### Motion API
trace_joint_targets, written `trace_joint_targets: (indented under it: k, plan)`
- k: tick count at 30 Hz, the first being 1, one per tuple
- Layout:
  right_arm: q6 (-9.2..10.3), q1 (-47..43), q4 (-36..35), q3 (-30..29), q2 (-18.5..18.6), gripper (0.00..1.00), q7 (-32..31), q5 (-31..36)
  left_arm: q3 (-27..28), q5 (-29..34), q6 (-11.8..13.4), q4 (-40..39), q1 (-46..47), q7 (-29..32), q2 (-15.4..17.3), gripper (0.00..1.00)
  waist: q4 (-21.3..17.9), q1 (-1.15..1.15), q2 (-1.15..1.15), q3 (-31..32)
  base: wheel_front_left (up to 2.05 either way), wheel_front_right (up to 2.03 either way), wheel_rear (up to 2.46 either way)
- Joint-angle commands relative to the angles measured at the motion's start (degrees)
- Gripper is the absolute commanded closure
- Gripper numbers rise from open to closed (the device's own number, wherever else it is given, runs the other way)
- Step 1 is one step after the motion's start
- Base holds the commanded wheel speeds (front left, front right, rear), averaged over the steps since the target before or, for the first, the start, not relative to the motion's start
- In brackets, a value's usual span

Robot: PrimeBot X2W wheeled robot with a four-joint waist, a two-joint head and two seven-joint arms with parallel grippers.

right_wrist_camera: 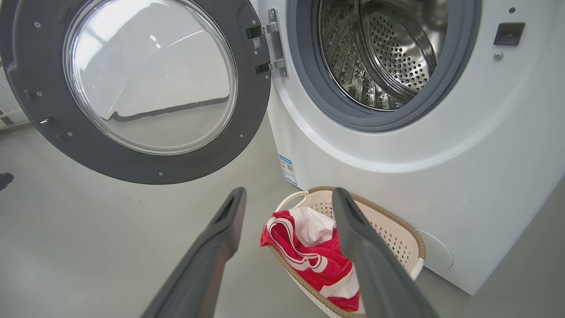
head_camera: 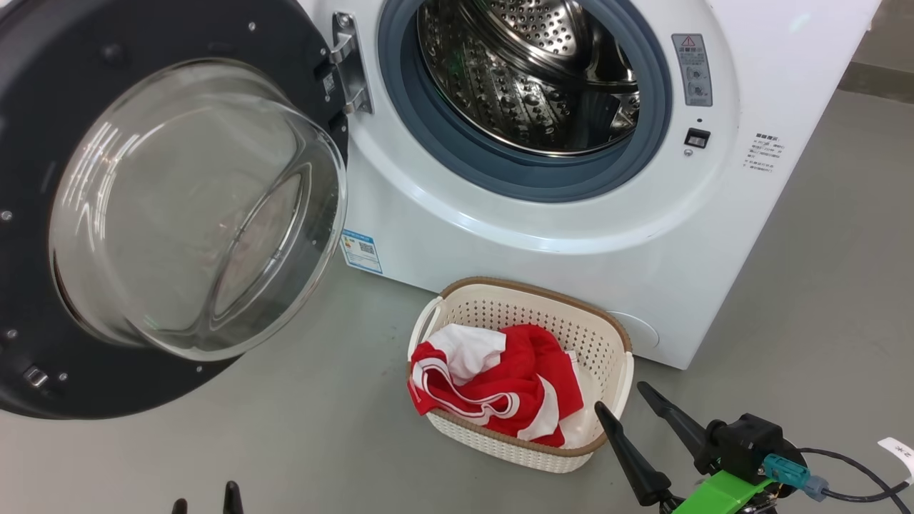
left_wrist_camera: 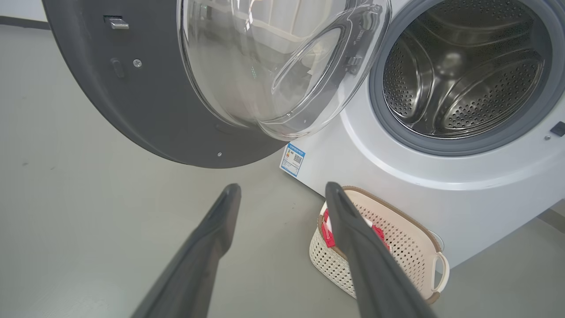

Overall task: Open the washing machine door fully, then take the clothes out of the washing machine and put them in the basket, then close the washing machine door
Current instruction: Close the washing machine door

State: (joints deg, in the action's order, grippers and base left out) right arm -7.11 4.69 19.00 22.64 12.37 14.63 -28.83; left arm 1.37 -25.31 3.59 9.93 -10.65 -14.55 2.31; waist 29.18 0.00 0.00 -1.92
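While the washing machine door (head_camera: 164,207) hangs swung out at upper left, cropped by the left and top edges, we see the washing machine (head_camera: 571,243) mouth open, drum (head_camera: 528,78) top cut off. Basket (head_camera: 607,335) sits on the floor (head_camera: 321,428) just beside the machine front, lower centre. Clothes (head_camera: 500,385) lie in it, one fold over the near rim. Right end effector (head_camera: 621,397), lower right: spread wide, empty, tips near the basket's right corner. Left end effector (head_camera: 205,496): just the tips clear the bottom edge; its wrist view shows it wide, empty, one finger hiding part of basket and clothes. Dark shape (right_wrist_camera: 5,180) at the right wrist view's left edge: can't tell what.
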Motion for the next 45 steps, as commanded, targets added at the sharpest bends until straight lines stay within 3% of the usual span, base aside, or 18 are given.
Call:
trace_joint_targets:
  k: [1,5,6,7,8,9,15,19,22,25,29,35,36,37,39,45]
  plan:
    - [-0.37,2.1,-1.1,1.0,0.6,0.00,0.4,-0.6,1.3,-0.1,0.5,-1.8,0.7,-0.4,0.6,0.00,0.0,0.00,0.00,0.2,0.00,0.00,0.00]
    - [-0.37,1.7,-1.0,1.0,0.3,0.00,0.4,-0.8,0.9,-0.1,0.0,-2.1,0.7,-0.4,0.6,0.00,-0.3,0.00,0.00,0.6,0.00,0.00,0.00]
    - [-0.37,1.6,-1.0,0.9,0.2,0.00,0.4,-0.8,1.0,-0.5,-0.4,-2.2,0.8,-0.4,0.6,0.16,-0.3,0.00,0.00,0.8,0.00,0.00,0.00]
    - [-0.37,1.4,-1.0,0.9,0.1,0.00,0.4,-0.8,1.1,-1.2,-0.9,-2.3,1.0,-0.4,0.6,0.53,-0.4,0.00,0.00,0.9,0.00,0.00,0.00]
    - [-0.37,1.3,-1.1,0.7,-0.1,0.00,0.4,-0.8,1.4,-1.4,-1.3,-2.5,1.2,-0.4,0.6,0.82,-0.5,0.00,0.00,1.0,0.00,0.00,0.00]
    - [-0.37,1.1,-1.1,0.6,-0.2,0.00,0.4,-0.8,1.7,-1.2,-1.9,-3.0,1.7,-0.4,0.6,1.00,-0.5,0.00,0.00,1.1,0.00,0.00,0.00]
    - [-0.37,-0.2,-1.6,-0.8,-0.8,0.00,0.4,-0.3,8.2,2.8,-4.6,-12.8,8.2,-0.4,0.6,1.00,-0.6,0.00,0.00,1.2,0.00,0.00,0.00]
    - [-0.37,-0.9,-1.8,-1.6,-0.8,0.00,0.4,0.1,14.2,7.8,-7.7,-19.4,15.6,-0.4,0.7,1.00,-0.6,0.00,0.00,0.8,0.00,0.00,0.00]
    - [-0.37,-1.3,-2.1,-2.6,-1.1,0.00,0.4,0.3,18.6,9.2,-9.4,-21.1,22.4,-0.4,2.5,1.00,-0.6,0.00,0.00,0.4,0.00,0.00,0.00]
    - [-0.37,-1.8,-2.7,-3.7,-1.2,0.00,0.4,0.7,22.2,8.6,-10.4,-19.4,30.2,-0.4,6.4,1.00,-0.5,0.00,0.00,-0.7,0.00,0.00,0.00]
    - [-0.37,-2.4,-3.3,-5.9,-1.4,0.00,0.4,1.2,25.1,6.9,-10.9,-12.8,40.0,-0.4,12.2,1.00,-0.2,0.00,0.00,-1.8,0.00,0.00,0.00]
    - [-0.37,-2.4,-4.3,-7.9,-1.8,0.00,0.4,1.9,31.4,-3.8,-11.0,4.2,52.0,-0.3,18.7,1.00,-0.5,0.00,0.00,-3.9,0.00,0.00,0.00]
    - [-0.37,-2.4,-4.3,-7.9,-1.8,0.00,0.4,1.9,31.4,-3.8,-11.0,4.2,52.0,-0.3,18.7,1.00,-0.5,0.00,0.00,-3.9,0.00,0.00,0.00]
    - [-0.37,-2.3,-4.5,-8.2,-1.8,0.00,0.4,2.0,32.7,-7.1,-11.1,10.8,54.9,1.3,21.3,1.00,-0.5,0.00,0.00,-4.3,0.00,0.00,0.00]
    - [-0.37,-2.3,-4.5,-8.5,-1.8,0.00,0.4,2.1,34.0,-10.2,-11.1,17.5,57.5,5.3,23.5,1.00,-0.5,0.00,0.00,-4.6,0.00,0.00,0.00]
    - [-0.37,-1.9,-4.6,-8.6,-1.7,0.00,0.4,2.2,35.0,-15.1,-9.4,33.9,62.8,19.6,29.5,1.00,-0.2,0.00,0.00,-5.3,0.00,0.00,0.00]
